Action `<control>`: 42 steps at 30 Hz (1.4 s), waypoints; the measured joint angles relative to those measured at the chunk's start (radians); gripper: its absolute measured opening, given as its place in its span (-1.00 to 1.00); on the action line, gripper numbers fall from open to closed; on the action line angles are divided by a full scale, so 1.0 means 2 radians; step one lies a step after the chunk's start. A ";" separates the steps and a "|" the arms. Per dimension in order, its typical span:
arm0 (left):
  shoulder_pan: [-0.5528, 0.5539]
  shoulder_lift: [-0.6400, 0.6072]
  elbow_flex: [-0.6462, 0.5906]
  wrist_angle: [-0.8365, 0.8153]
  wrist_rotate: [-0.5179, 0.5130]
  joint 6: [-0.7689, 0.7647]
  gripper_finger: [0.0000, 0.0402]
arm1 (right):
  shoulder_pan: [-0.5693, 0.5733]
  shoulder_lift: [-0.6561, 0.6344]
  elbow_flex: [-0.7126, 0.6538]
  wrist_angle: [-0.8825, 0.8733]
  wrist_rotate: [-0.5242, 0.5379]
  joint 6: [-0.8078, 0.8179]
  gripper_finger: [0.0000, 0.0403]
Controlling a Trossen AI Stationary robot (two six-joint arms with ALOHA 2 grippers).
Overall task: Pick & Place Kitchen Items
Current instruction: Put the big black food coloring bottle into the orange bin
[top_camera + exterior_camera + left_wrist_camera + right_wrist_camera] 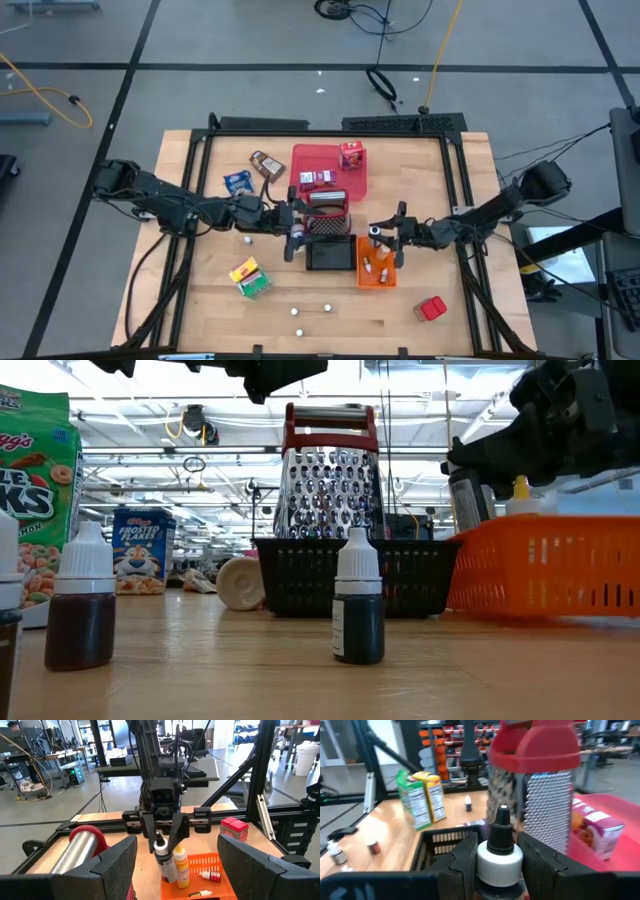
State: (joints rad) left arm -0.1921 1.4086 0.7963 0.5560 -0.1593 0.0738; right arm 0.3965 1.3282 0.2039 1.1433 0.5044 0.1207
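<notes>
Bottle (500,851) with a white cap sits pinched in the right gripper (378,238), over the orange bin (377,278) at its 12 o'clock end. Left gripper (293,232) gapes wide, empty, beside the grater (328,197). The bottle's label is visible.

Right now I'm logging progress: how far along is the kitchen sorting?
Partly done: small bottles already lie in the orange bin. In hand: the right gripper holds a white-capped dark bottle above that bin. Left: the yellow-green boxes, the red box and loose dropper bottles on the table.
</notes>
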 joint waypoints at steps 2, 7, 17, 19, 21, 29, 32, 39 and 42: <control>0.000 0.000 0.000 0.000 0.000 0.000 0.36 | 0.000 0.013 0.000 0.021 -0.019 0.005 -0.44; 0.000 0.000 0.000 0.000 0.000 0.000 0.36 | 0.000 0.034 0.000 0.049 -0.043 -0.003 -0.43; 0.000 0.000 0.000 -0.001 0.000 0.000 0.36 | 0.000 0.058 0.001 0.067 -0.042 -0.001 -0.42; 0.000 0.000 0.000 -0.001 0.000 0.000 0.36 | 0.000 0.059 0.001 0.067 -0.042 -0.003 -0.42; 0.000 0.000 0.000 -0.001 0.000 0.000 0.36 | -0.001 0.059 0.001 0.066 -0.042 -0.003 -0.41; 0.000 0.000 0.000 -0.001 0.000 0.000 0.36 | -0.001 0.059 0.001 0.064 -0.043 -0.014 -0.40; 0.000 0.000 0.000 -0.001 0.000 0.000 0.36 | -0.001 0.059 0.001 0.063 -0.043 -0.016 -0.40; 0.000 0.000 0.000 -0.001 0.000 0.000 0.36 | -0.001 0.059 0.001 0.065 -0.043 -0.017 -0.40; 0.000 0.000 0.000 -0.001 0.000 0.000 0.36 | -0.001 0.059 0.001 0.068 -0.044 -0.020 -0.37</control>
State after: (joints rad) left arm -0.1921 1.4086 0.7963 0.5533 -0.1593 0.0738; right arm 0.3943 1.4471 0.2051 1.2791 0.4164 0.0814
